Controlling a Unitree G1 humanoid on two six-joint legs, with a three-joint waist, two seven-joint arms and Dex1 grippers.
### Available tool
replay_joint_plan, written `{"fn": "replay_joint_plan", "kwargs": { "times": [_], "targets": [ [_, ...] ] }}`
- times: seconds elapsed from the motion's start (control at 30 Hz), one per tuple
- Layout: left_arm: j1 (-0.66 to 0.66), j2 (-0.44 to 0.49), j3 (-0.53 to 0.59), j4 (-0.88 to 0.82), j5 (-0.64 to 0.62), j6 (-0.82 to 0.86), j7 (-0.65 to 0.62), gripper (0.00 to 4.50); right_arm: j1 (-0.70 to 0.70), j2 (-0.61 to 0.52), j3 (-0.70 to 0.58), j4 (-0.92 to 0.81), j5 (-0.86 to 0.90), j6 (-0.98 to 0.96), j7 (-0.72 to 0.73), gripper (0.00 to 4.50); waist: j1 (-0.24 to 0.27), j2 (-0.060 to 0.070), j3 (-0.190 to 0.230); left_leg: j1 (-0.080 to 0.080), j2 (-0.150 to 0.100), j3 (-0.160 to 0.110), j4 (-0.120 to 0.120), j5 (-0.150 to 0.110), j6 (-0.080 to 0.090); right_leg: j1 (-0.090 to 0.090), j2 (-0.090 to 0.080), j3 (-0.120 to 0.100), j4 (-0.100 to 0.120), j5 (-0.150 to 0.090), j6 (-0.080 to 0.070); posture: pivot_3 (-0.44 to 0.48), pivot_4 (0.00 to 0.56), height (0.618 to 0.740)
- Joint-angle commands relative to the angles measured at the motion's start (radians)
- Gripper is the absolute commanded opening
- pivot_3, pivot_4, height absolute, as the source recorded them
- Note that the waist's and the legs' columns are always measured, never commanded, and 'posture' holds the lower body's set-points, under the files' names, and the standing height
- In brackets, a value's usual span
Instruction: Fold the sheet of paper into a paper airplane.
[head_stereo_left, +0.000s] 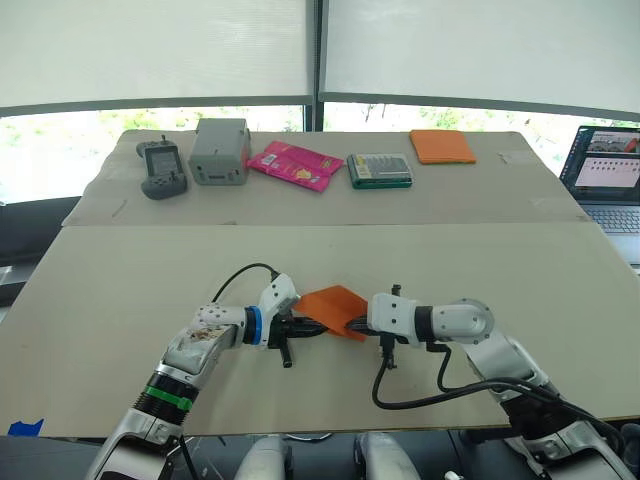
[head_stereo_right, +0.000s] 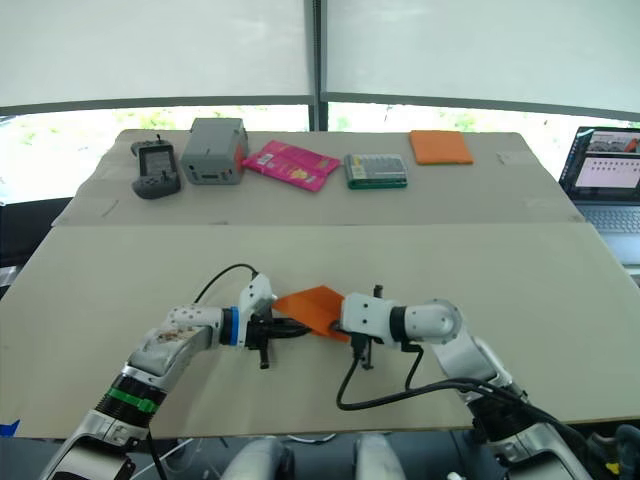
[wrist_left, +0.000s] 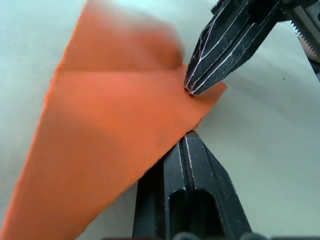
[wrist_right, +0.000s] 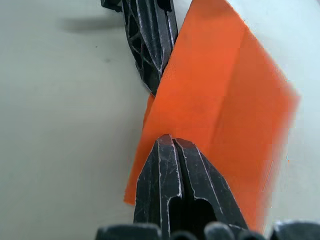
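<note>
Orange creased sheet of paper on beige surface — pinched by left pincer and right pincer, both closed on it.

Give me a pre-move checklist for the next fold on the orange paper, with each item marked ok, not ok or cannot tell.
1. Left gripper shut on the sheet of paper: ok; in the left wrist view its fingers are closed at the sheet's edge.
2. Right gripper shut on the sheet: ok; closed fingers meet its near edge.
3. Earlier crease present: ok; a fold line runs along the sheet.
4. Sheet flat on the table: cannot tell; part looks lifted.
5. Layers aligned at the pinched corner: cannot tell.
6. Orange pad kept apart from the work: ok, at the far edge.
</note>
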Motion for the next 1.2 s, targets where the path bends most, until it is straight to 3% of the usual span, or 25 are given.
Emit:
{"fn": "replay_joint_plan", "kwargs": {
  "times": [0.03,0.23,0.43,0.6,0.87,1.2],
  "targets": [
    [0.043,0.053,0.006,-0.065,-0.030,0.067,-0.031,0.02,0.001,-0.002,0.009,0.021,-0.031,-0.009,-0.025,0.00,-0.004,0.000,0.000,0.000,0.000,0.000,0.000,0.000,0.000,0.000,0.000,0.000,0.000,0.000,0.000,0.000,0.150,0.740],
    [0.062,0.172,0.144,-0.178,-0.173,0.175,-0.087,0.02,0.015,-0.011,0.032,0.062,-0.057,-0.034,-0.027,0.00,-0.004,0.000,0.000,0.001,0.001,0.000,-0.001,0.000,0.000,0.000,0.001,0.000,0.001,0.000,0.000,0.000,0.150,0.740],
    [-0.003,0.163,0.262,-0.142,-0.273,0.213,-0.064,0.02,0.016,-0.010,0.052,0.088,-0.083,-0.067,-0.034,0.00,0.001,0.000,0.000,0.003,0.001,0.000,0.000,0.000,0.000,0.002,0.000,0.000,0.000,0.000,0.000,0.000,0.150,0.740],
    [-0.029,0.099,0.210,-0.152,-0.252,0.194,-0.032,0.02,0.012,-0.009,0.060,0.090,-0.095,-0.075,-0.035,0.00,-0.001,-0.001,0.000,0.003,0.000,0.000,-0.001,0.000,0.000,0.002,0.001,0.000,0.001,0.000,0.000,0.000,0.150,0.740],
    [-0.020,0.052,0.032,-0.008,-0.026,-0.008,0.017,0.02,0.008,-0.022,0.045,0.026,-0.088,-0.068,-0.027,0.00,0.000,-0.001,0.000,0.003,0.000,0.000,-0.001,0.000,0.000,0.002,0.001,0.000,0.001,0.000,0.000,0.000,0.150,0.740],
    [0.041,0.063,0.015,0.031,0.028,-0.072,0.010,0.02,0.028,-0.026,-0.074,-0.099,0.078,0.040,-0.002,0.00,0.001,-0.001,0.000,0.001,0.000,0.000,-0.001,0.000,0.000,0.001,0.000,0.000,0.000,0.000,0.000,0.000,0.150,0.740]
  ]
}}
